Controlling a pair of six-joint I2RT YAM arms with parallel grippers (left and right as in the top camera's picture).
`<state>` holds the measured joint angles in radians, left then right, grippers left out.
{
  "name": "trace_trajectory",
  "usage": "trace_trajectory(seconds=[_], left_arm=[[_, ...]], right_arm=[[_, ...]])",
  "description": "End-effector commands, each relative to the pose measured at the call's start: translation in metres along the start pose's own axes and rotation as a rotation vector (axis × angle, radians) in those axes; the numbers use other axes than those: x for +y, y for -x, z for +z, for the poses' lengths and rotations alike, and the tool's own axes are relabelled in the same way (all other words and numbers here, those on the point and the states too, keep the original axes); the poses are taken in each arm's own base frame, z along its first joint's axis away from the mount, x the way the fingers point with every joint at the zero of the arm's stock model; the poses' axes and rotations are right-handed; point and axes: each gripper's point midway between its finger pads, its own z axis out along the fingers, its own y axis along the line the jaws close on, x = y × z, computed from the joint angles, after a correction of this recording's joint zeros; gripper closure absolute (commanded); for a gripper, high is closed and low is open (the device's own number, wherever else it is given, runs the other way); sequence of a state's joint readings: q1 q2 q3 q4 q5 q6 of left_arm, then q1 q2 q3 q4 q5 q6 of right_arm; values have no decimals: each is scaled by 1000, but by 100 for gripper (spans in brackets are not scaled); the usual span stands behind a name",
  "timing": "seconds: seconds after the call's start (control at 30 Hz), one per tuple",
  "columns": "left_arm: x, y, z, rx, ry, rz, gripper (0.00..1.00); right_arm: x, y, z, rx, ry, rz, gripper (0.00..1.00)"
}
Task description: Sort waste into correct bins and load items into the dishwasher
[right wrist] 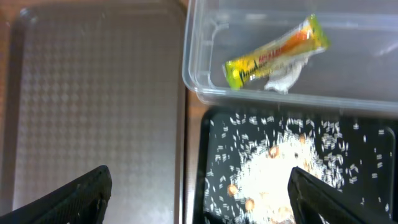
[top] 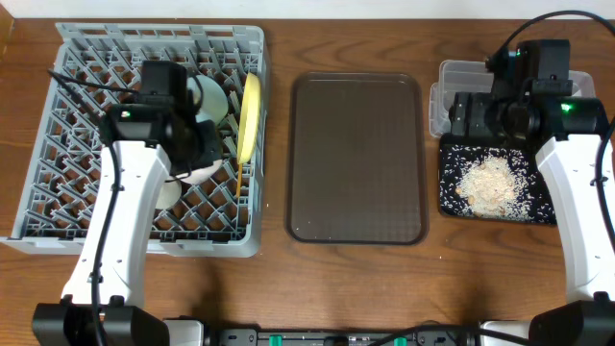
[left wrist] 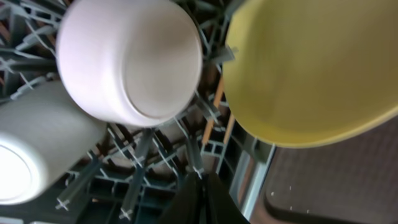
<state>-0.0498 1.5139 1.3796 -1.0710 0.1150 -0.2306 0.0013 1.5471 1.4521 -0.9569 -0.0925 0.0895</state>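
The grey dishwasher rack (top: pixel 58 144) fills the left of the table. In it the yellow plate (top: pixel 251 113) (left wrist: pixel 317 68) stands on edge, and a pinkish-white bowl (left wrist: pixel 134 59) lies on its side beside it. Thin wooden chopsticks (left wrist: pixel 214 118) poke through the grid. My left gripper (left wrist: pixel 202 186) (top: pixel 207 142) hangs over the rack, shut with nothing in it. The yellow-green wrapper (right wrist: pixel 277 53) lies in the clear tub (right wrist: pixel 199 81) (top: pixel 461 72). Rice scraps (right wrist: pixel 280 174) (top: pixel 490 183) are heaped in the black tray (right wrist: pixel 208 168) (top: pixel 447 192). My right gripper (right wrist: pixel 199 193) (top: pixel 490 115) is open above the tray's far-left corner.
A dark brown serving tray (top: pixel 356 159) (right wrist: pixel 93 93) lies between the rack and the bins. Another white vessel (left wrist: pixel 31 149) lies on its side in the rack, left of the pinkish bowl. The rack's pegs stand close around the left fingers.
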Motion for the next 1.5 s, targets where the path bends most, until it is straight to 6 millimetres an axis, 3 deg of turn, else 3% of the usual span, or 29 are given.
trace_trajectory(seconds=[0.0, 0.07, 0.23, 0.33, 0.4, 0.57, 0.6, 0.7, 0.93, 1.2, 1.47], left_arm=[[-4, -9, 1, 15, 59, 61, 92], [-10, -17, 0, 31, 74, 104, 93], [-31, -30, 0, 8, 62, 197, 92], [-41, -39, -6, -65, 21, 237, 83], [-40, -45, -11, -104, 1, 232, 74], [-25, -71, -29, -241, -58, 228, 66], [-20, -79, -38, -310, -88, 224, 61], [-13, -89, -52, -417, -126, 217, 20], [1, -98, -71, -542, -134, 199, 15], [1, -98, -68, -531, -129, 200, 11], [1, -98, -68, -531, -129, 200, 11]], right_arm=[[-1, -7, 1, 34, -18, -19, 9], [-3, -15, 0, 61, -23, -16, 1], [-9, -29, 0, 71, -63, -3, 1], [-8, -43, -5, 27, -79, -18, 1], [-5, -53, -9, -15, -69, -24, 1], [-7, -85, -32, -161, -56, 27, 1], [-14, -95, -44, -215, -81, 34, 1], [-21, -106, -61, -281, -108, 38, 1], [-29, -125, -91, -351, -144, 46, 1], [-33, -148, -85, -254, -159, 44, 1], [-34, -153, -84, -233, -163, 43, 1]])
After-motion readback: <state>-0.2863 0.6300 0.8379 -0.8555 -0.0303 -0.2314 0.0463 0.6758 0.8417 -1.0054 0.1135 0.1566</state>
